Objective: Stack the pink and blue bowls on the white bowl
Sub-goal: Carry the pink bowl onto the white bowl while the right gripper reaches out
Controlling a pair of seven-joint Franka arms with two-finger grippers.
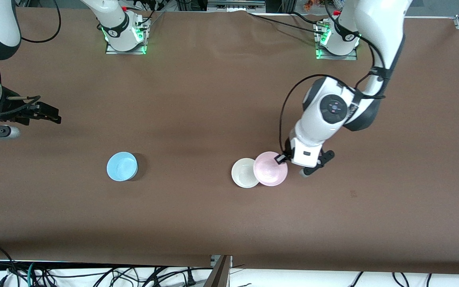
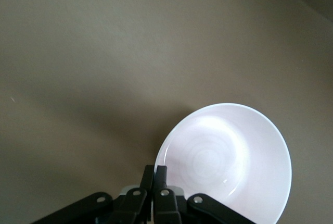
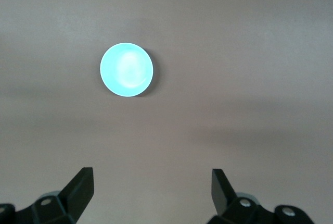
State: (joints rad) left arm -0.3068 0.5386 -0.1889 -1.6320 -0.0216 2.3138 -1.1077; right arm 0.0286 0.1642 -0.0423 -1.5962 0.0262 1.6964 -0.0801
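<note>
Left gripper (image 1: pixel 282 158) clamped on pink bowl (image 1: pixel 270 168) rim, overlapping white bowl (image 1: pixel 244 172) — right gripper (image 3: pixel 152 184) moving, jaws apart; blue bowl (image 1: pixel 122 166) on worktop (image 1: pixel 197 99).

White arms, black cables, pincers

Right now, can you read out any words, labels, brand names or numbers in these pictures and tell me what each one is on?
No readable text in any view.
Pink bowl, white bowl, blue bowl: plain, no print or label.
Brown table cover: no markings.
Round black cap on the left arm's joint: small red marks, too small to read.
Both arm bases: a small dark mark on each collar, too small to read.
</note>
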